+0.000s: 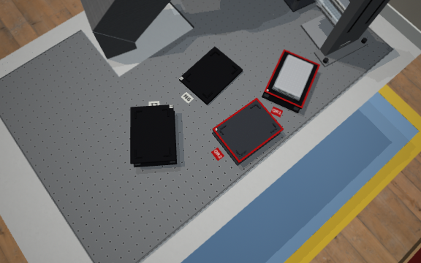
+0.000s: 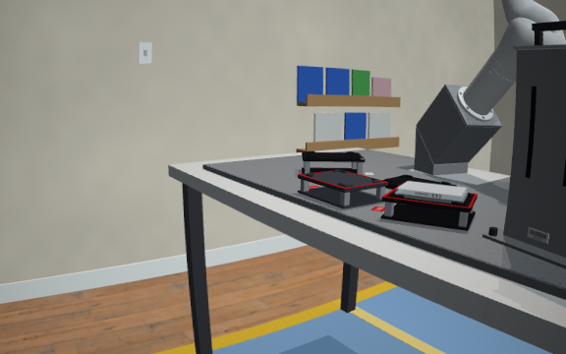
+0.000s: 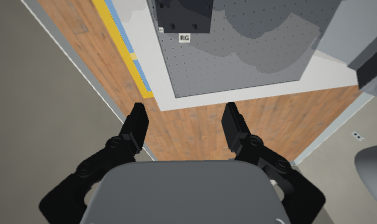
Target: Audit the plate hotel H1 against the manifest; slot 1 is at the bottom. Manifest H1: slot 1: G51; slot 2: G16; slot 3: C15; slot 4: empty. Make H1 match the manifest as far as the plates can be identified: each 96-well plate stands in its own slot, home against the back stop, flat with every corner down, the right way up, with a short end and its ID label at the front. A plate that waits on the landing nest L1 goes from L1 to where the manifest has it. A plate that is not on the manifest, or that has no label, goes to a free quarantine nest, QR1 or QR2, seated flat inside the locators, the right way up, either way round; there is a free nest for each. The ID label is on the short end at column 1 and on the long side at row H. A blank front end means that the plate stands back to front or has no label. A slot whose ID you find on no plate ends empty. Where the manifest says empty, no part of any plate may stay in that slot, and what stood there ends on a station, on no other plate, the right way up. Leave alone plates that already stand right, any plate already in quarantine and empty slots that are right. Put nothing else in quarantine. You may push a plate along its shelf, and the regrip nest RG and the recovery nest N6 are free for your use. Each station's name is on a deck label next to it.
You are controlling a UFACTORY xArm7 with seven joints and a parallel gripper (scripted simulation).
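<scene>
A white 96-well plate point(image 1: 294, 77) sits flat in the red-framed quarantine nest QR1; in the side view point(image 2: 431, 191) a label shows on its long side. The quarantine nest QR2 point(image 1: 248, 129) is empty. The landing nest point(image 1: 153, 134) at the left holds nothing. The nest N6 point(image 1: 211, 74) is empty. The plate hotel point(image 2: 553, 147) stands at the right; only its side wall shows and its slots are hidden. My gripper point(image 3: 185, 111) is open and empty, seen only in the wrist view, high above the floor past the table edge.
The arm's dark base housing point(image 1: 130, 25) stands at the back of the deck. The RG nest point(image 3: 185, 15) with its label lies near the table edge in the wrist view. The hotel's foot plate point(image 1: 342, 40) lies at the back right.
</scene>
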